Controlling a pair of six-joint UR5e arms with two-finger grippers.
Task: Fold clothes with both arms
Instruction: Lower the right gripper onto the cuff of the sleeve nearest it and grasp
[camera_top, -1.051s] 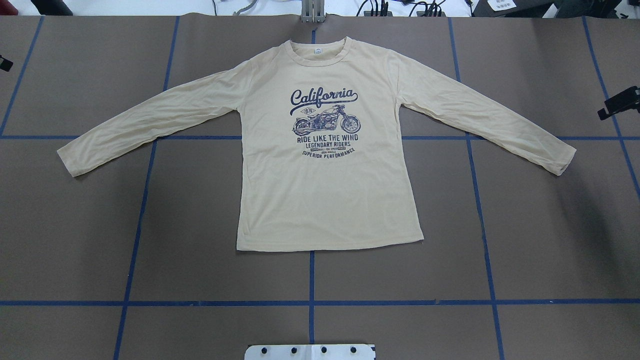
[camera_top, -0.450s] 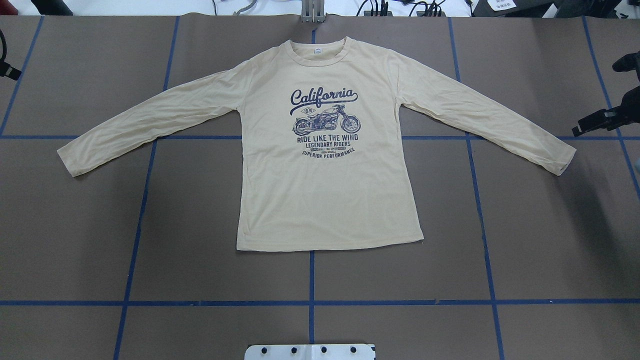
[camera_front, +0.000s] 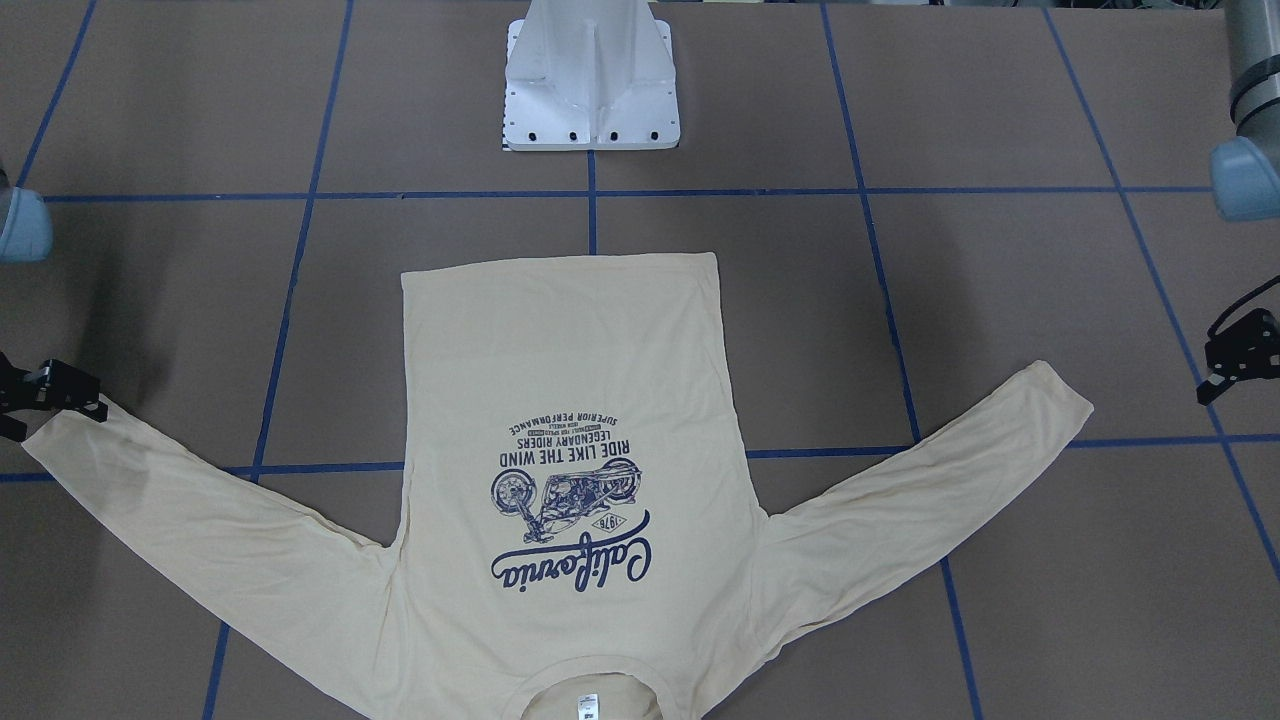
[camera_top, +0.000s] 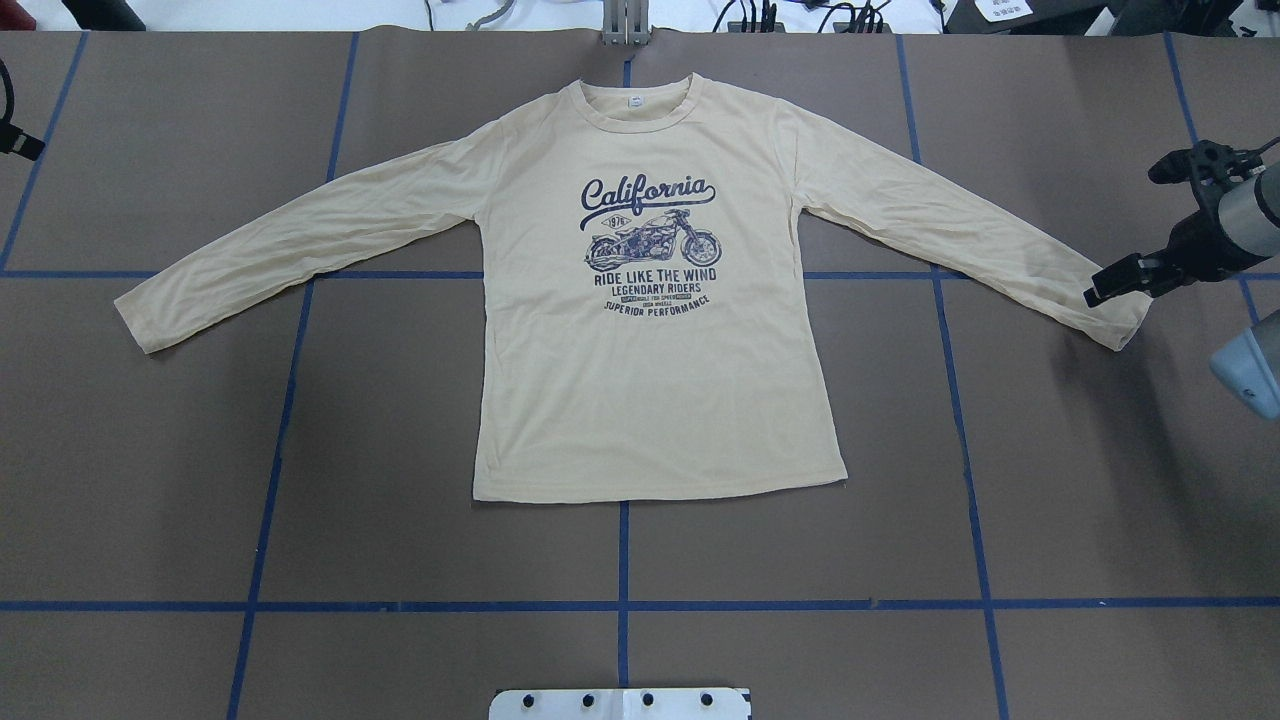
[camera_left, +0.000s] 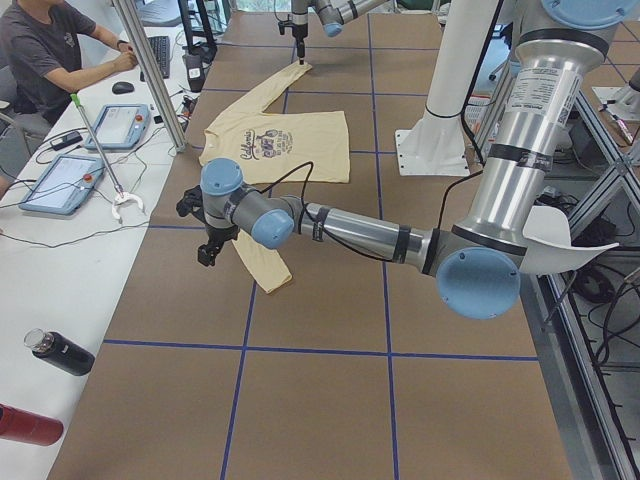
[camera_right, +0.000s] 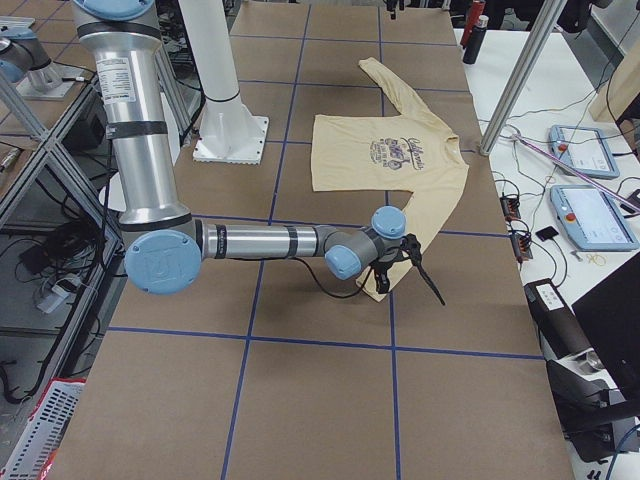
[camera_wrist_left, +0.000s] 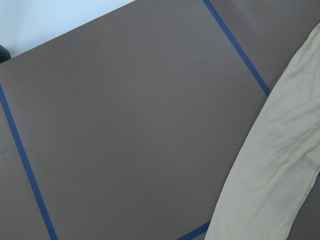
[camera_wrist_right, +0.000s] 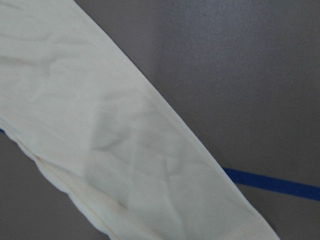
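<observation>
Assessing the opening approach of the first fold: the T-shirt (camera_top: 650, 400) lies flat and print-up at the centre of the table (camera_top: 400, 560), collar toward the top of the overhead view, both sleeves spread out and down to either side, with no fold made yet. The right gripper (camera_top: 1105, 288) stands at the right edge of the overhead view, just above and beside the right sleeve cuff (camera_top: 1125, 325); its wrist camera is filled by that sleeve at close range. Its jaws are parted, but I cannot tell whether it touches the fabric, and I see nothing gripped. The left gripper (camera_front: 1225, 365) sits at the right edge of the front-facing view, well apart from the left sleeve cuff (camera_top: 140, 320); its jaw state is not readable. In my judgement the next move calls for the right gripper to settle on the cuff and pinch the thin fabric cleanly, while the left arm closes the gap to its own cuff. Compared with half a second ago, the right gripper has advanced inward from the frame edge to the cuff; the left has barely moved, and the shirt is unmoved.
</observation>
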